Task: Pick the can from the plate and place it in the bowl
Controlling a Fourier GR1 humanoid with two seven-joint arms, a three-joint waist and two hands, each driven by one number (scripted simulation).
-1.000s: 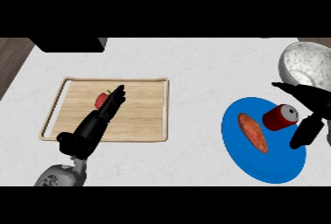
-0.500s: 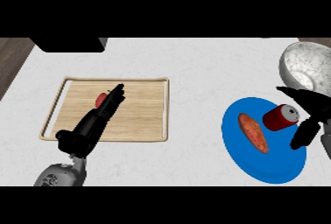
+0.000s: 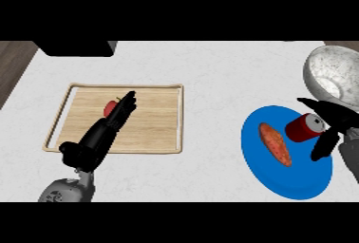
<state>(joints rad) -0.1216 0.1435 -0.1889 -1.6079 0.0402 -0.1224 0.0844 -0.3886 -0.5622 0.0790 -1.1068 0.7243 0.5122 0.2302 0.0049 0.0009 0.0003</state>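
Two black hands show over the pale stone counter, one at each side. Largest on it is the wooden tray toward the left edge, a flat board with a raised rim. Next is the blue plate near the right edge, and beyond it, at the far right corner, stands a grey speckled bowl, cut by the view's edge and holding nothing that can be seen. A dark block sits at the far left corner.

On the plate lie an orange sweet potato, long and slanted, on the left half, and the red can just beside it toward the far rim, standing upright with its silver top facing up. The can is on the plate, not in the bowl.

The right hand is spread open around the can's right side: the fingers reach over the far side and the thumb hangs down past the near side, both close, though contact cannot be made out.

The left hand lies stretched over the tray, fingers straight and together, holding nothing. Its fingertips partly cover a small red apple on the board.
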